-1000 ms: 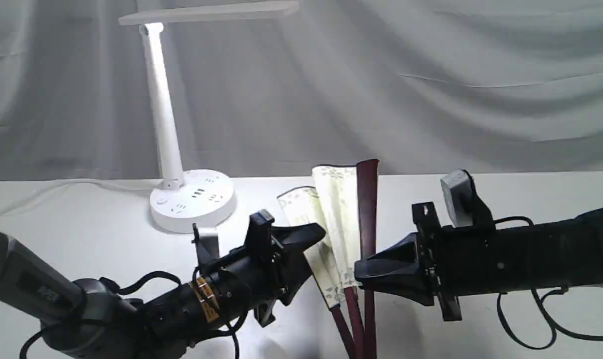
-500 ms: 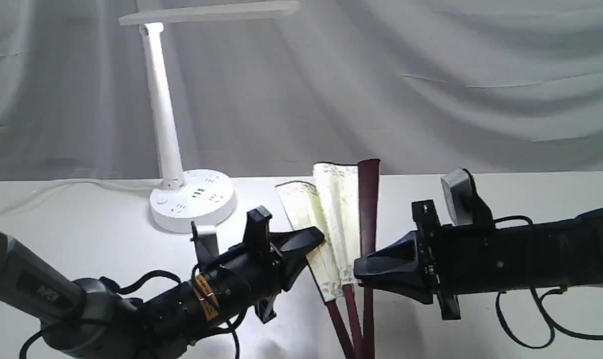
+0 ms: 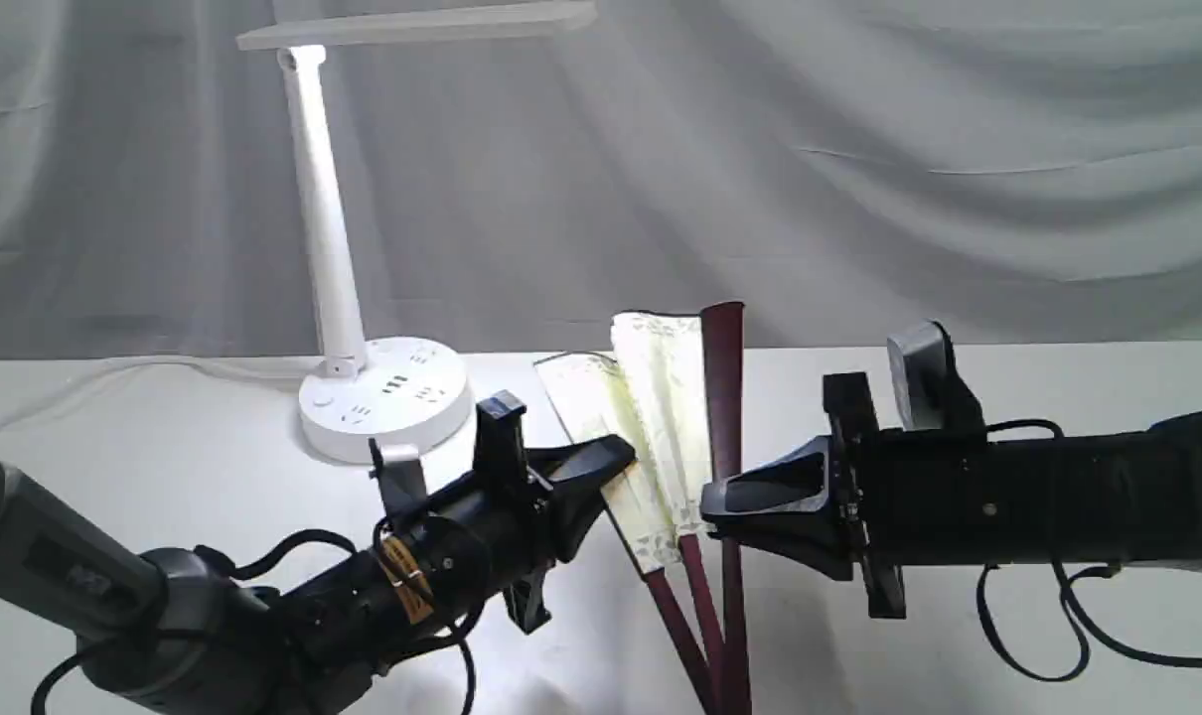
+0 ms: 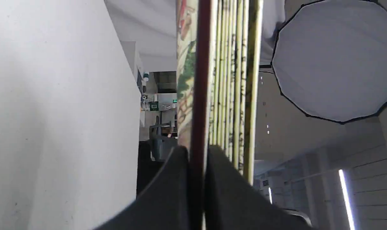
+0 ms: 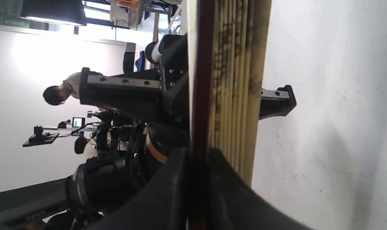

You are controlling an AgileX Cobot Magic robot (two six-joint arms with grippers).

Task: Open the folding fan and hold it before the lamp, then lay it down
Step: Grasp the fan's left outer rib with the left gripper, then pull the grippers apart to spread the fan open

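Exterior view: left claw [image 3: 616,465], right claw [image 3: 712,508] clamp folding fan [image 3: 661,397] edges.

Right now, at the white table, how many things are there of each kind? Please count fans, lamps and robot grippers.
Cream paper folding fan with dark maroon wooden ribs: 1
White plastic desk lamp with round base: 1
Black robot grippers: 2 (left gripper, right gripper, both shut on the folding fan)
Total: 4

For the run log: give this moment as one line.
step: open fan | left hand: shut on folding fan guard | right hand: shut on other guard | fan: partly spread | lamp: upright, untouched
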